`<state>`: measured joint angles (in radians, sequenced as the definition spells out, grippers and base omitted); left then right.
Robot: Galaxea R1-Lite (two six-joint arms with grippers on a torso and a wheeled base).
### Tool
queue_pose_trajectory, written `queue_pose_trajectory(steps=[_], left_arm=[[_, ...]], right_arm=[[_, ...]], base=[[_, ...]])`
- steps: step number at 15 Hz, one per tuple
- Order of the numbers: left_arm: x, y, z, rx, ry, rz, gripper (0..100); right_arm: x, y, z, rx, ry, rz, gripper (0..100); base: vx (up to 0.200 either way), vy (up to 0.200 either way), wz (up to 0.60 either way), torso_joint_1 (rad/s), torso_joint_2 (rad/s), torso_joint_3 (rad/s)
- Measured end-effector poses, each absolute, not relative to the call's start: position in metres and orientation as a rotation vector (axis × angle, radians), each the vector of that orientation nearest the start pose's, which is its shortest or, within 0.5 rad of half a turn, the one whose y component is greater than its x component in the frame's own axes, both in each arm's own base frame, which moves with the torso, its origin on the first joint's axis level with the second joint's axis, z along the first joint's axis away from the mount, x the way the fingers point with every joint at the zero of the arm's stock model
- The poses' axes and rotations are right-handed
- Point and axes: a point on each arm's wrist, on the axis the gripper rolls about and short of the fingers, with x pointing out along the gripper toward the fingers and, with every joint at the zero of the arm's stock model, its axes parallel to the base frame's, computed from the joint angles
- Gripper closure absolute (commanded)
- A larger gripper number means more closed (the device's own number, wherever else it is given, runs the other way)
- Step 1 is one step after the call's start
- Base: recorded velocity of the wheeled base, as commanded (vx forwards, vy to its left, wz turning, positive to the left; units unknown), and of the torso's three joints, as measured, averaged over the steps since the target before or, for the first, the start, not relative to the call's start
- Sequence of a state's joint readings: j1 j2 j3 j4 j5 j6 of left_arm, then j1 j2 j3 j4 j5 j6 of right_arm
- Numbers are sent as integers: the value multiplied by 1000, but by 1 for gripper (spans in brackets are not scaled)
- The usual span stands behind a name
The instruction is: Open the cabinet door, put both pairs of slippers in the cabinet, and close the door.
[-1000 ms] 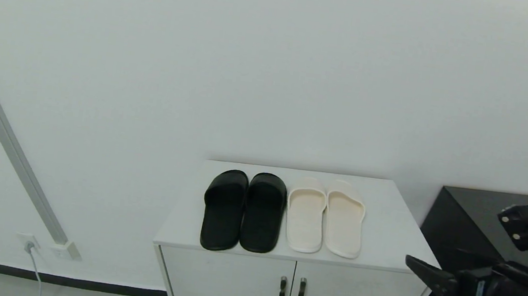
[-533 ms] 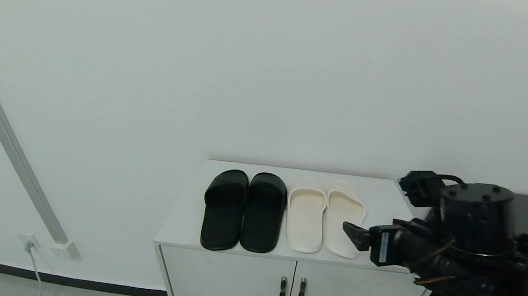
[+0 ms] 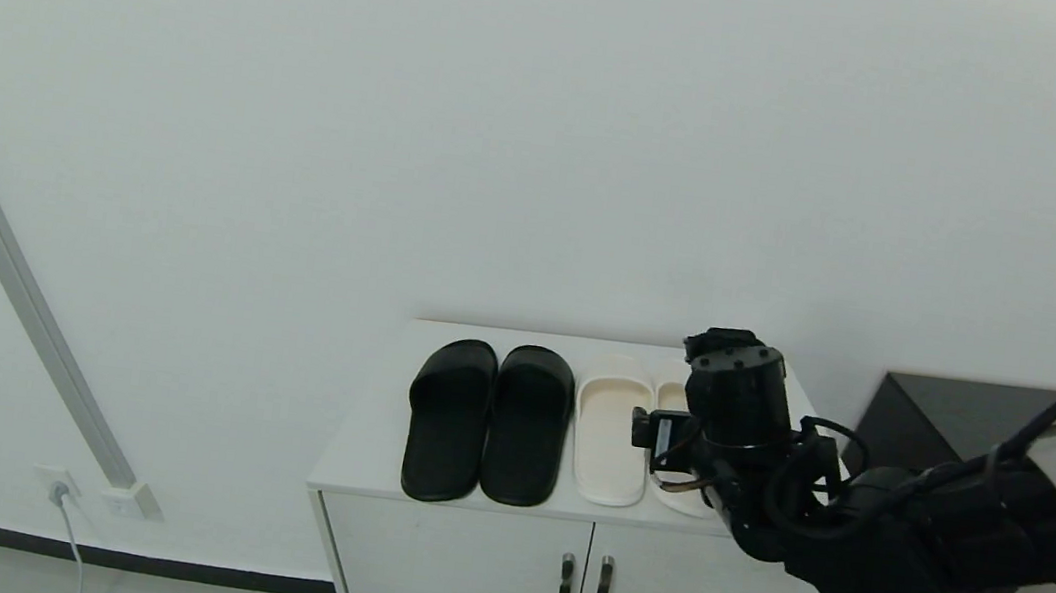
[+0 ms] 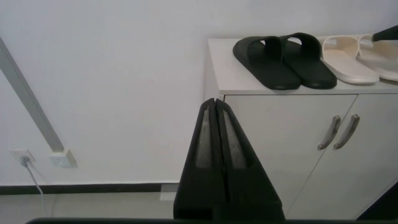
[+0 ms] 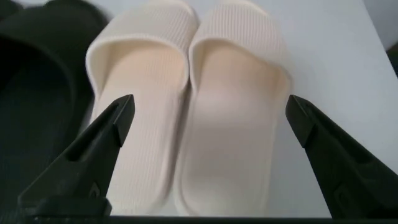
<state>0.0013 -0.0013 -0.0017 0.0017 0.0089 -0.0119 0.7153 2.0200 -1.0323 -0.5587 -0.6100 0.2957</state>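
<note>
Right gripper (image 5: pixel 210 106) is spread wide above the cream slippers (image 5: pixel 230 155) on the cabinet (image 3: pixel 454 570); left gripper (image 4: pixel 216 124) is pressed closed before the cabinet.

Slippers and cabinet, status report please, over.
Left gripper shut, apart from the cabinet. Right gripper open over white slippers. Black slippers beside them on top; doors shut, nothing before them.

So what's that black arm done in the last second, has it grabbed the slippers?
The right gripper swung in from the right and now hangs over the white slippers, its fingers open on either side of the right-hand one, holding nothing. The white slippers, the black slippers and the shut cabinet doors stayed put.
</note>
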Motion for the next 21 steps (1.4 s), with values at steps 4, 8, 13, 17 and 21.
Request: queue_pose_trajectory(steps=[4,8,13,17,21], left_arm=[[-23,0,76,-13,-1,10,100],[-23,0,76,-15,-1,10,100],[-23,0,76,-19,-1,10,100],[-23,0,76,-19,-1,9,100],[-23,0,76,-19,-1,10,100]], right_arm=[[324,259,108,45,303,14,0],[340,267,92,34,304,-7,0],[369,271,82,3,279,-30,0],[388,271,74,11,266,-49,0],[394,272,68,14,265,-51,100]], base=[[0,0,0,0,0,0],[0,0,0,0,0,0],[0,0,0,0,0,0],[0,0,0,0,0,0],[0,0,0,0,0,0]])
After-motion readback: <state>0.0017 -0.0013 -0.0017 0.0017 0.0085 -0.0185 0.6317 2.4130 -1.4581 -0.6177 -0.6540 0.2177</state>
